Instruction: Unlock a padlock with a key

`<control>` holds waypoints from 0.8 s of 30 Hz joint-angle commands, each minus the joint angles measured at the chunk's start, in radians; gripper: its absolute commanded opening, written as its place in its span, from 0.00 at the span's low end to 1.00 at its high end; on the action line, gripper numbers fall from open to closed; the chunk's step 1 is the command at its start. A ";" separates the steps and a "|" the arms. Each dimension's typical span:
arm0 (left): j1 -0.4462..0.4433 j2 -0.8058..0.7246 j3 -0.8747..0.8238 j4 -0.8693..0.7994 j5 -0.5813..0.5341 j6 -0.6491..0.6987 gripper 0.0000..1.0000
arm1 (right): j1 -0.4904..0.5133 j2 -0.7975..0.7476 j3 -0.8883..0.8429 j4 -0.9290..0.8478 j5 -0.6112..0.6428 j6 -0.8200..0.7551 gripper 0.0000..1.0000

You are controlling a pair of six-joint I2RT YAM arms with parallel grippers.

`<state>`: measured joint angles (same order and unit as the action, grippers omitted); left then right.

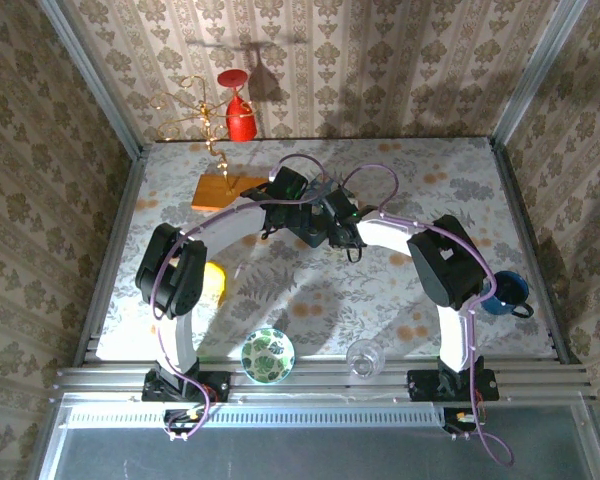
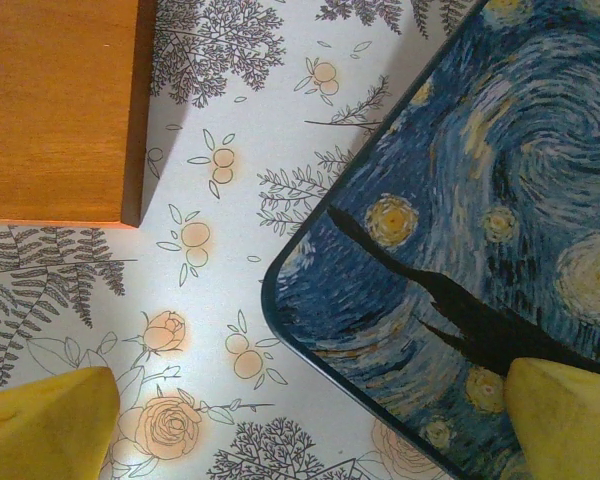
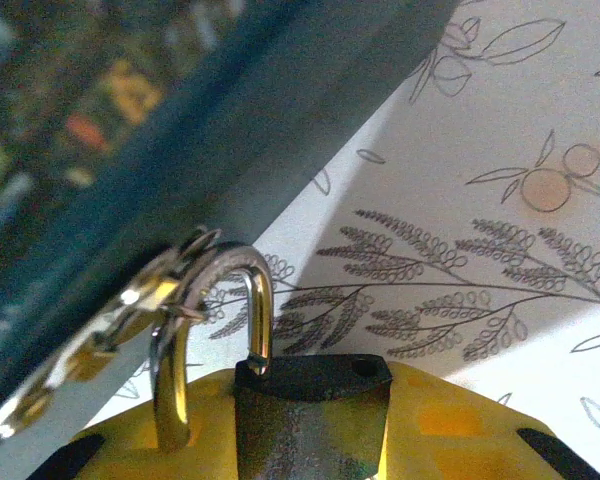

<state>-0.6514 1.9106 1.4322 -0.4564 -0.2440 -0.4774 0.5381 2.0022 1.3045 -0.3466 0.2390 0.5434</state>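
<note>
R pincer (image 3: 310, 448): narrow, yellow fingers (image 3: 450, 425) hold the lock (image 3: 310, 405) by its dark body.
Lock: upright; silver loop (image 3: 242, 290) goes up & hooks the shiny catch (image 3: 130, 300) on the tin (image 3: 230, 110).
Tin: blue, lies on the worktop (image 3: 480, 250).
L pincer (image 2: 300, 430): wide, holds nothing; one finger over worktop, other over tin corner.
Board (image 2: 55, 110): wood, near tin, not touching.
</note>
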 commanded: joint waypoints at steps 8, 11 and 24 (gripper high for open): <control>0.016 0.005 -0.016 -0.050 0.021 0.005 1.00 | -0.043 -0.027 0.060 -0.005 -0.041 -0.057 0.00; 0.015 0.001 -0.022 -0.048 0.023 0.004 1.00 | -0.045 -0.013 0.085 -0.014 -0.047 -0.060 0.00; 0.015 0.001 -0.027 -0.044 0.033 0.007 1.00 | -0.091 0.010 0.139 -0.032 -0.089 -0.080 0.00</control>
<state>-0.6399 1.9106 1.4288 -0.4484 -0.2253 -0.4774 0.4698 1.9999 1.4021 -0.3664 0.1593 0.4770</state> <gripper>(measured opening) 0.998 0.296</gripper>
